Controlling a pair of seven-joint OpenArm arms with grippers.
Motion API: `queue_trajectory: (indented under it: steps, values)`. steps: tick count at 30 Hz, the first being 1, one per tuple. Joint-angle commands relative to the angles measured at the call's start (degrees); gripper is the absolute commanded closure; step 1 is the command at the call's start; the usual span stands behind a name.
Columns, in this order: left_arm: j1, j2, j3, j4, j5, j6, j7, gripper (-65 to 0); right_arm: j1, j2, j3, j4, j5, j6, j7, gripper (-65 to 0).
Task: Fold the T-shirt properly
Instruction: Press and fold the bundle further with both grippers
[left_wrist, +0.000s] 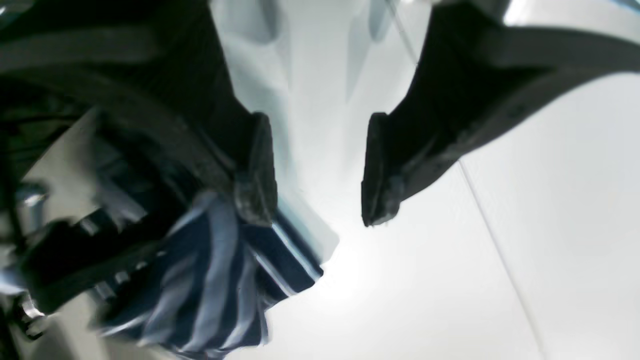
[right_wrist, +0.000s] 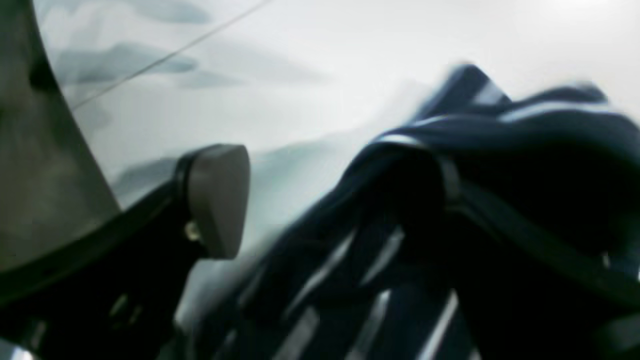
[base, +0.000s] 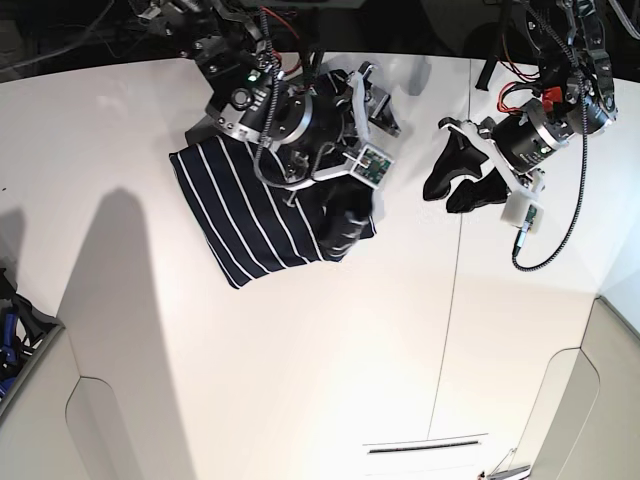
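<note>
White worktop (base: 300, 380) bearing the T-shirt (base: 240, 225), a compact folded navy bundle with thin white stripes, left of centre. Folding appears unfinished; next, close both grippers. Right end effector (base: 345, 215) spread over the fold; left end effector (base: 458, 185) released, empty, well apart.

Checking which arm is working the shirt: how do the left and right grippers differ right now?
The right gripper sits over the T-shirt, striped cloth bunched against its fingers; the left gripper hovers over the bare white table, away from the shirt, holding nothing. Both stand open.
</note>
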Motion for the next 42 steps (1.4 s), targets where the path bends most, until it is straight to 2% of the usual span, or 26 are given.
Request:
queue_trajectory:
  steps: [1,5,9,11,12,13,16,19,24,28,30,34,38,42]
  values:
    - [-0.13,-0.37,-0.50,1.03,-1.53,-0.35,-0.79,-30.5,1.62,-0.37,-1.62,0.98,-1.18,-1.01,1.42,-45.3]
    - [-0.13,-0.37,-3.43,1.03,-4.37,-0.44,-0.79,-30.5,4.59,-0.42,-5.84,1.16,-3.23,-4.48,1.20,-45.1]
    - [-0.13,-0.37,-6.69,1.05,-11.23,-0.71,0.48,-28.7,6.12,-0.37,-5.46,3.34,-5.18,-8.48,-0.35,-44.9]
    - [-0.13,-0.33,-6.47,1.11,-16.63,-0.71,3.41,-19.9,6.10,-0.37,-3.67,4.59,-6.43,-9.88,-0.17,-43.0]
    - [-0.15,-0.35,-5.66,1.11,-18.91,-0.71,4.98,-14.8,6.10,-0.39,-2.32,4.92,-6.38,-9.94,-0.07,-38.3]
    - [-0.15,-0.33,-4.55,1.16,-20.00,-0.71,6.14,-10.3,6.12,-0.37,-0.72,5.07,-6.29,-10.14,0.02,-30.3]
    - [-0.15,-0.33,0.74,1.16,-18.56,-0.71,6.88,-1.9,6.95,-0.35,4.87,5.11,-6.01,-11.63,0.15,-1.3]
    - [-0.15,-0.33,7.72,1.16,-15.34,-0.71,5.38,-1.1,8.87,-0.35,11.28,5.09,-3.61,-12.59,0.39,0.0]
    - [-0.15,-0.31,19.50,1.14,-4.35,-0.71,-0.11,-1.1,12.66,-0.37,22.10,2.91,5.11,-12.85,3.10,0.0]
    - [-0.48,-0.31,25.97,1.07,2.60,-0.46,-3.10,-1.1,17.22,-0.37,27.96,-5.44,9.97,-10.62,4.11,0.0]
    - [-0.57,-0.31,27.93,1.01,4.44,0.13,-3.76,-1.1,19.80,-0.37,29.75,-11.37,13.20,-7.74,4.59,0.0]
    - [-0.61,-0.28,30.93,-0.44,5.46,0.11,-3.87,-1.1,23.56,-0.33,31.45,-23.32,17.29,0.17,4.70,0.0]
    - [-0.63,-0.31,31.34,-4.70,5.95,0.13,-4.68,-1.1,25.00,-0.26,31.56,-32.50,21.11,5.27,4.74,0.0]
    - [-2.03,-0.35,31.34,-8.68,8.70,0.39,-4.94,-1.1,24.41,0.66,31.54,-34.32,24.13,6.47,4.44,0.0]
